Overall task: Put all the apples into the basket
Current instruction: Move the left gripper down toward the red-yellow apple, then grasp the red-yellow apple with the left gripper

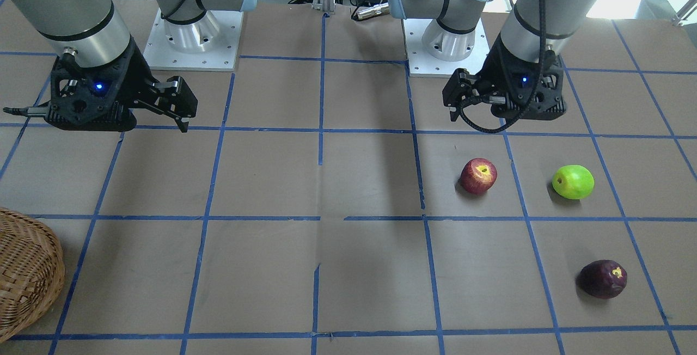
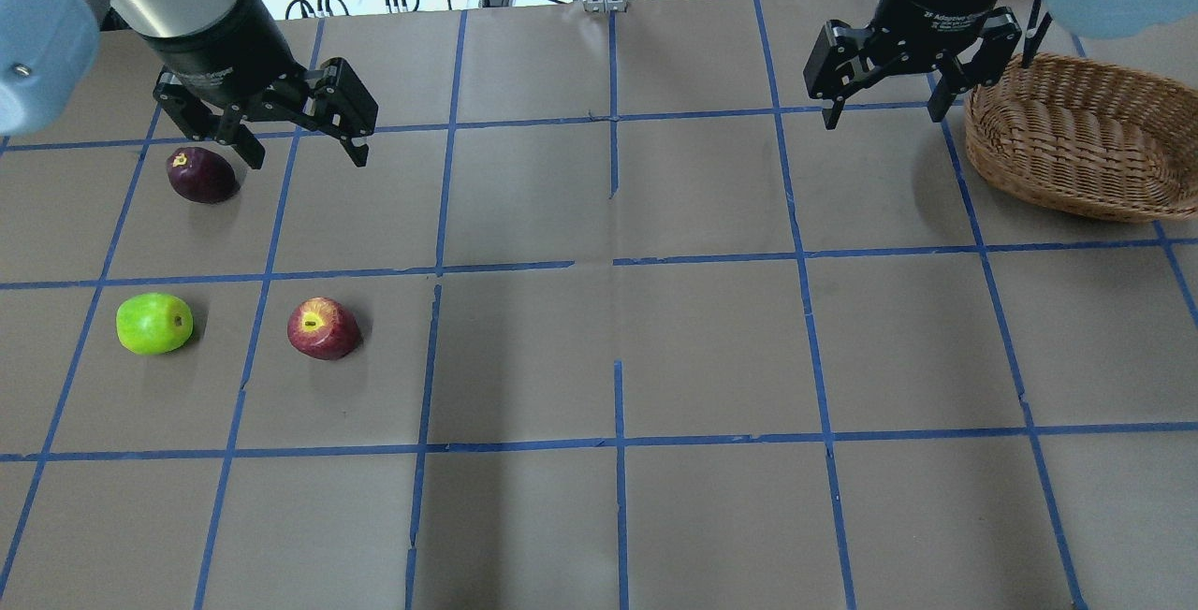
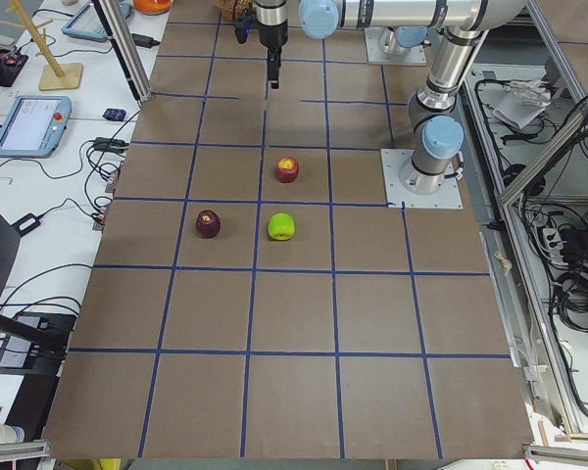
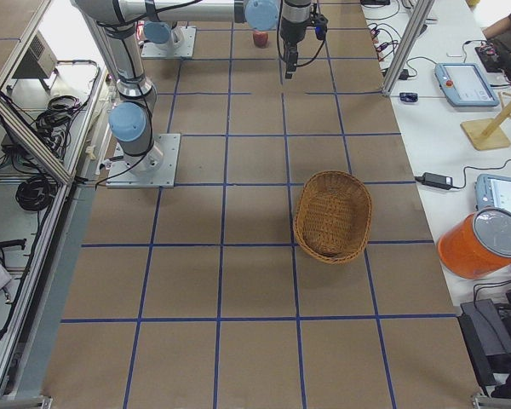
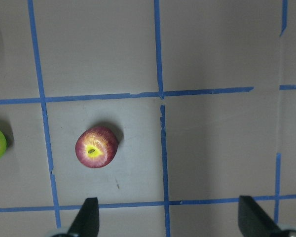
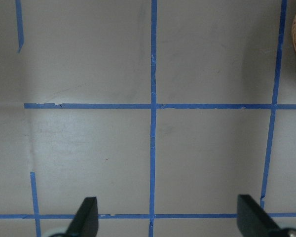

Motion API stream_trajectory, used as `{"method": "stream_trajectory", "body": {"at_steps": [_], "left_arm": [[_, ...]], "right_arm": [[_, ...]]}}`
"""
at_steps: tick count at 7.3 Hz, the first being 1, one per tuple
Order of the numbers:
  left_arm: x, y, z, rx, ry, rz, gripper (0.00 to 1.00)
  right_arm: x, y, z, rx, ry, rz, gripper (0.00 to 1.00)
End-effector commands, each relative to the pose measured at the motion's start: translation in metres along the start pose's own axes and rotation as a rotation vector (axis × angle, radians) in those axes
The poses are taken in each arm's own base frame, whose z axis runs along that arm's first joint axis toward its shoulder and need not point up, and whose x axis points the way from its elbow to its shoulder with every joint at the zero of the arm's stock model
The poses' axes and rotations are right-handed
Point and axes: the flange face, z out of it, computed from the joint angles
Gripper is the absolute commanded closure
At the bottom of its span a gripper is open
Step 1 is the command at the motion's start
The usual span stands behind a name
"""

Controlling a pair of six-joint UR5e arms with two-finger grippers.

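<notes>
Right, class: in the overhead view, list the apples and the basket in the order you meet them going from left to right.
green apple → purple apple → red apple → basket

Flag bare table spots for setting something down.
Widest bare stretch: the table between the red apple and the basket, plus the row between the apples and the robot. Crowded: the robot's left, where the green apple, purple apple and red one sit by the left gripper. The right gripper hangs beside the basket.
</notes>
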Motion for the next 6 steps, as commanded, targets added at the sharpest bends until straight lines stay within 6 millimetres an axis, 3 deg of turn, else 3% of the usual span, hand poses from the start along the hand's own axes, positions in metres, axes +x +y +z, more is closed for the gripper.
{"method": "stream_trajectory", "body": {"at_steps": [1,2,3,5,6], "left_arm": [[-0.073,0.0,0.11,-0.059,0.017,-0.052,0.0],[-0.078,0.004,0.161,-0.053,0.012,-0.017,0.0],[-0.074,0.012,0.199,-0.068,0.024,-0.028,0.0],[-0.075,0.006,0.244,-0.129,0.032,-0.009,0.0],[-0.076,0.002,0.25,-0.14,0.034,0.017,0.0]], "right_arm": [[-0.001,0.0,0.0,0.001,0.0,-0.002,0.0],[-0.001,0.0,0.0,0.001,0.0,-0.002,0.0],[-0.001,0.0,0.001,0.0,-0.001,-0.001,0.0],[-0.002,0.0,0.001,0.0,-0.001,-0.004,0.0],[-0.002,0.0,0.001,0.0,-0.001,-0.004,0.0]]}}
